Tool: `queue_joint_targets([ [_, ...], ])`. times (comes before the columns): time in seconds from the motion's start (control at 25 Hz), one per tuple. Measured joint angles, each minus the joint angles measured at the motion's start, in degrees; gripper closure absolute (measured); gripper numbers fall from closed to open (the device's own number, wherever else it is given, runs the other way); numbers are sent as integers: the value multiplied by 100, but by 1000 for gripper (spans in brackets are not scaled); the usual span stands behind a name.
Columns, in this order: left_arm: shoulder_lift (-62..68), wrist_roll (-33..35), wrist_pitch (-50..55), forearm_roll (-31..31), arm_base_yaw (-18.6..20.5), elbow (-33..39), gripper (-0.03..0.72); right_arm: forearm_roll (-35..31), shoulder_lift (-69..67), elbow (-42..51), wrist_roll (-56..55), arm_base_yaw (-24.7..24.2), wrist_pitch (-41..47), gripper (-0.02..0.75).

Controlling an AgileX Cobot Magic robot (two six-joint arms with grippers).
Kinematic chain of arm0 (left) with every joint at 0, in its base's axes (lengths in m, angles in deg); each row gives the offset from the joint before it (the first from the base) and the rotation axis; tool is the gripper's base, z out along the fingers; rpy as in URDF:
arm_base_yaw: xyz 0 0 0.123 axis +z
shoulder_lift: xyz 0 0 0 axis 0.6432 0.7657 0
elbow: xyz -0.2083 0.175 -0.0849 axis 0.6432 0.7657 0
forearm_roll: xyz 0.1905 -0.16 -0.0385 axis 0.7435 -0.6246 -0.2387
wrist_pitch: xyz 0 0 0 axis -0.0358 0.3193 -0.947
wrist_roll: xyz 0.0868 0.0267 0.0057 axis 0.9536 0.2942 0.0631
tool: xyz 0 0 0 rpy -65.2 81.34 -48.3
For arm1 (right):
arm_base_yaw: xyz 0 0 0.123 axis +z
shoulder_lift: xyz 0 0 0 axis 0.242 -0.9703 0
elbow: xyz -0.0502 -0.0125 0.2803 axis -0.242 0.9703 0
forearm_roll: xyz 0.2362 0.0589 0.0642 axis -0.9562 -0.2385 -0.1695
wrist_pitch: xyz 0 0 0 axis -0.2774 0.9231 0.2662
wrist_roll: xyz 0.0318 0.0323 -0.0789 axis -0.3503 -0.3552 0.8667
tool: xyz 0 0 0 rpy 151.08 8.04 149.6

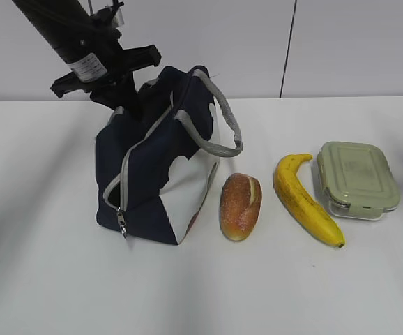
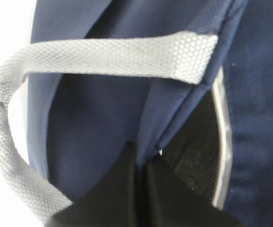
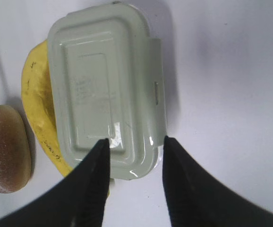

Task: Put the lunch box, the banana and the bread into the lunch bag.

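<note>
banana (image 1: pixel 304 199) lies lengthwise beside lunch box (image 1: pixel 357 179).

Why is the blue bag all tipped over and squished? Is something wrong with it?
The bag leans sideways because the left gripper has its jaws shut on the fabric by the zipper, holding it up. Nothing is spilled or broken: the bread, banana and lunch box lie neatly beside it.

Navy lunch bag (image 1: pixel 153 164) with white side panel, upright on left, zipper partly open, grey handles up. Golden-brown bread (image 1: pixel 240 206) just beside bag. Speckled yellow banana (image 1: pixel 302 200) between bread and lunch box (image 1: pixel 357 179); sage-green lid clipped shut, box flat at right.
</note>
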Motion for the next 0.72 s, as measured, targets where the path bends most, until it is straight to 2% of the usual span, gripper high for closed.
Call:
queue_joint_targets([
  [0.44, 0, 3, 0, 1, 0, 0, 691, -188, -658, -181, 154, 0, 34, 451],
  [0.52, 0, 3, 0, 6, 0, 0, 691, -216, -913, -360, 212, 0, 155, 400],
  [0.72, 0, 3, 0, 6, 0, 0, 691, -232, -1486, -1002, 325, 0, 483, 177],
])
